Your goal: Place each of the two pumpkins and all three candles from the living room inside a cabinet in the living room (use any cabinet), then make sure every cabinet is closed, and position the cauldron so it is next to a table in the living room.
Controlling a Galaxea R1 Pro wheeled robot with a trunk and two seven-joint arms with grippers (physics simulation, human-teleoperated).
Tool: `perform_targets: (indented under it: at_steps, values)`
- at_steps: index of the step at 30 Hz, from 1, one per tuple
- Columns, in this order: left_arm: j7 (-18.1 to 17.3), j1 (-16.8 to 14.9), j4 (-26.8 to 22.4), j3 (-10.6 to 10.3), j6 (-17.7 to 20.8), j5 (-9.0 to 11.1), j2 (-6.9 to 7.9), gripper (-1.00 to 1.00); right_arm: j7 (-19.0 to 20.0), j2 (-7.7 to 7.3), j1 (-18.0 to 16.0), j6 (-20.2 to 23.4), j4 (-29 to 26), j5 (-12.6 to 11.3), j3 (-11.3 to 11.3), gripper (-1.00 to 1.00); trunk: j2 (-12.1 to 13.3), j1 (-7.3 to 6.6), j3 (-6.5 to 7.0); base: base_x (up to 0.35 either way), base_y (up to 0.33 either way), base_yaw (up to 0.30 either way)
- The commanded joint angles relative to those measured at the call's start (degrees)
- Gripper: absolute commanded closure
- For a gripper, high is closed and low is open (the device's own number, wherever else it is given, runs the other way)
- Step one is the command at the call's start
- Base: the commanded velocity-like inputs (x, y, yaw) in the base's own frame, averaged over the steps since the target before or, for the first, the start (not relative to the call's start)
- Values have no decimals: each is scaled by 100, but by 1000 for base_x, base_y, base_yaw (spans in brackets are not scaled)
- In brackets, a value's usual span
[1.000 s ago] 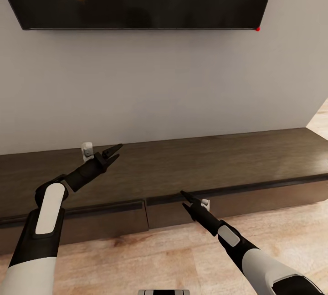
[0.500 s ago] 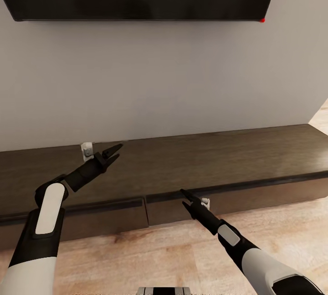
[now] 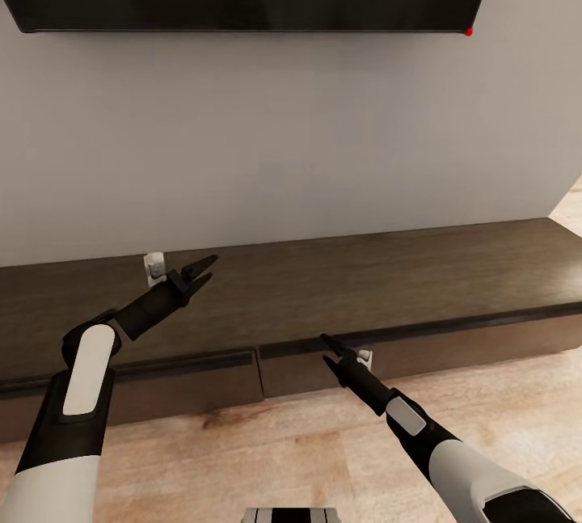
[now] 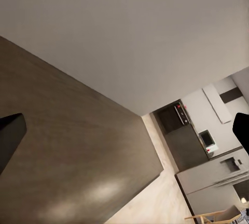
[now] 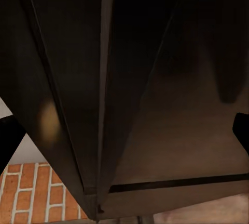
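The cabinet (image 3: pixel 323 297) runs lengthwise along the grey wall (image 3: pixel 291 143) (drawer fronts closed), on wood floor (image 3: pixel 267 458). Left gripper (image 3: pixel 199 271) and right gripper (image 3: pixel 327 350) spread, empty.

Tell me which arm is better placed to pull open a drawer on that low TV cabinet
Right, probably. The right gripper is open and sits low at the top edge of a drawer front on the cabinet. The left gripper, also open, is held higher over the cabinet top, farther from any front.

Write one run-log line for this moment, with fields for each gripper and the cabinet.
left gripper: open, empty, over long dark-brown wooden cabinet top | right gripper: open, empty, at drawer front edge | drawers: appear shut
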Motion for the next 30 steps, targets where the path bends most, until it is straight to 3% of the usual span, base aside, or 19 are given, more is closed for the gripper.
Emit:
perform_targets:
  at_steps: [1,13,30]
  values:
    - [-18,-4,0,9,36,-2,-1,-100,-199,-4,-1,16,77,-3,32,-100,-1,0,-5,0,0,0]
    - [-18,-4,0,9,36,-9,-1,-100,-194,-4,-1,15,77,-3,39,-100,-1,0,-5,-60,0,0]
    - [-18,-4,0,9,36,-10,-1,-100,-201,-4,-1,15,77,-12,33,-100,-1,0,-5,36,0,0]
